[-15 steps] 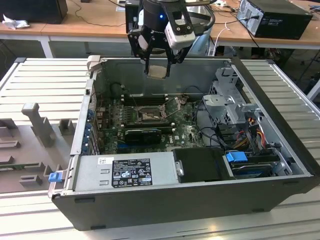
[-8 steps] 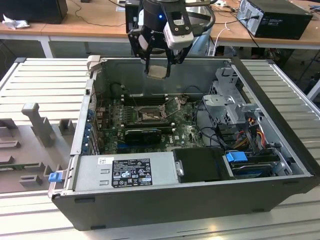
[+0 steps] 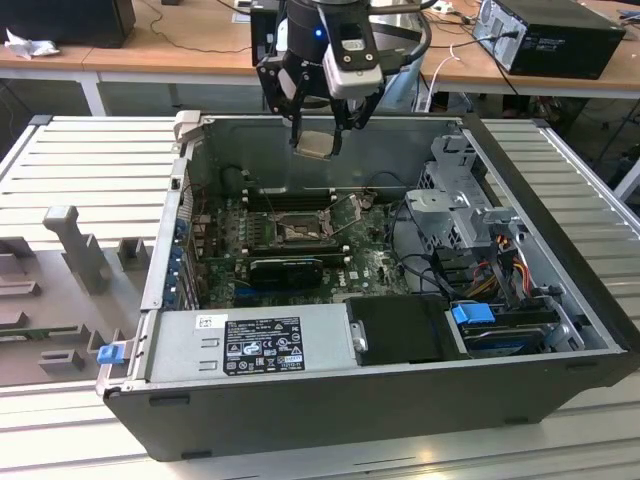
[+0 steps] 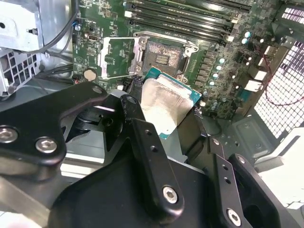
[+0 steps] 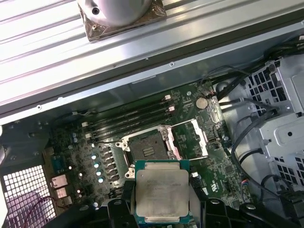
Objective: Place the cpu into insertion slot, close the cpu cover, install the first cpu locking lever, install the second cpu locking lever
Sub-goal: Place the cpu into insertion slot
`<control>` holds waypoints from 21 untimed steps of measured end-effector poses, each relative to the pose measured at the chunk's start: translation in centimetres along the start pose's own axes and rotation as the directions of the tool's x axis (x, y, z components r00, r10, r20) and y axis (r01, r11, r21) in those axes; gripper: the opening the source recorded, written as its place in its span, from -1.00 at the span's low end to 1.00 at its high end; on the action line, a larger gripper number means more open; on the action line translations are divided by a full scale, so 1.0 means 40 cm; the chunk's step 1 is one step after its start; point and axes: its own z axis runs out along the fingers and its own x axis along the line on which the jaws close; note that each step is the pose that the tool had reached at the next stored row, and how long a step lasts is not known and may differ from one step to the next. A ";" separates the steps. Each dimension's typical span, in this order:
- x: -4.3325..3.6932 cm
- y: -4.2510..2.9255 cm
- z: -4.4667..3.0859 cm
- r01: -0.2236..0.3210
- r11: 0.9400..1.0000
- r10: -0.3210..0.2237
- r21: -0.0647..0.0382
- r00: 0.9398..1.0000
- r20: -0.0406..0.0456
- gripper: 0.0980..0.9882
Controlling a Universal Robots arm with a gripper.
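First wrist view: cpu [image 5: 162, 192] top-side up

Workshop corner under even light.
A ribbed pale metal counter [image 3: 90, 150] carries grey moulded fixtures [image 3: 75, 250] at the exterior view's left; behind it run wooden desks [image 3: 150, 55] on white legs, one bearing a black box [image 3: 560, 35], perhaps a small computer.

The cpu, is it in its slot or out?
Out. The gripper holds the cpu in the air above the board; the insertion slot lies bare, its cpu cover flipped open.
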 end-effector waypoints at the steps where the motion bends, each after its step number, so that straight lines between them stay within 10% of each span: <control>1: 0.000 0.000 0.000 -0.005 1.000 0.005 0.000 1.000 0.000 0.00; 21: 0.000 0.000 0.001 -0.131 0.991 0.131 -0.003 0.991 0.011 0.00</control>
